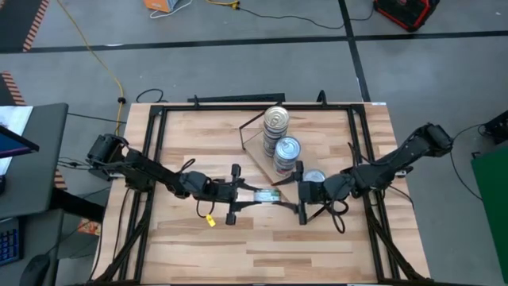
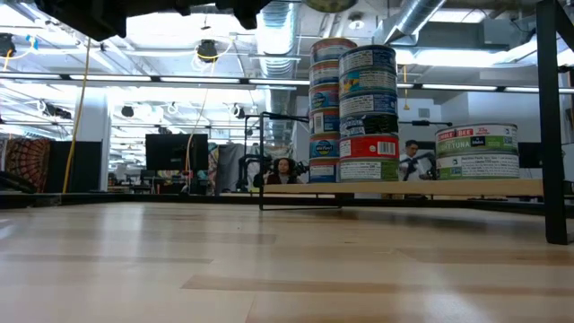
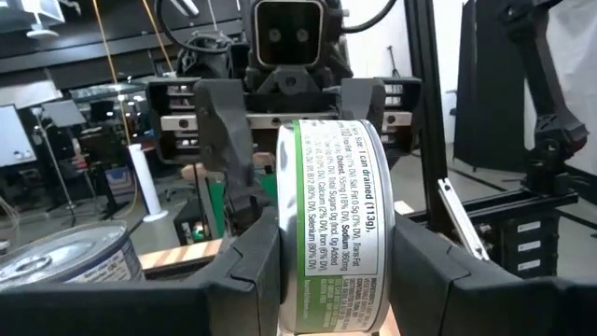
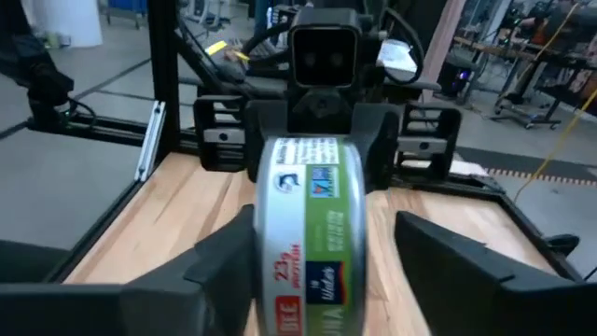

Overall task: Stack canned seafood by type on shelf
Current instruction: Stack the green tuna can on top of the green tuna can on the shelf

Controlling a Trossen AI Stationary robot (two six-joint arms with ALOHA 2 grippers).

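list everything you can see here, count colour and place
green-labelled round tin: one, green and white, held on edge above mid-table between both grippers
stacked round tins: two tall stacks, blue, white, red and green labels, on the shelf
white-labelled tuna tins: two, beside the stacks on the shelf
light-wood shelf with dark frame: one, centre rear of table
plank tabletop: one, pale wood
people: two, far background
left gripper: shut on the tin
right gripper: fingers spread beside the tin

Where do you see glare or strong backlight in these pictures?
Low view: bright ceiling lights behind the stacked tins leave a pale sheen on the tabletop. High view: the silver lids shine. Left wrist view: the held tin is evenly lit.
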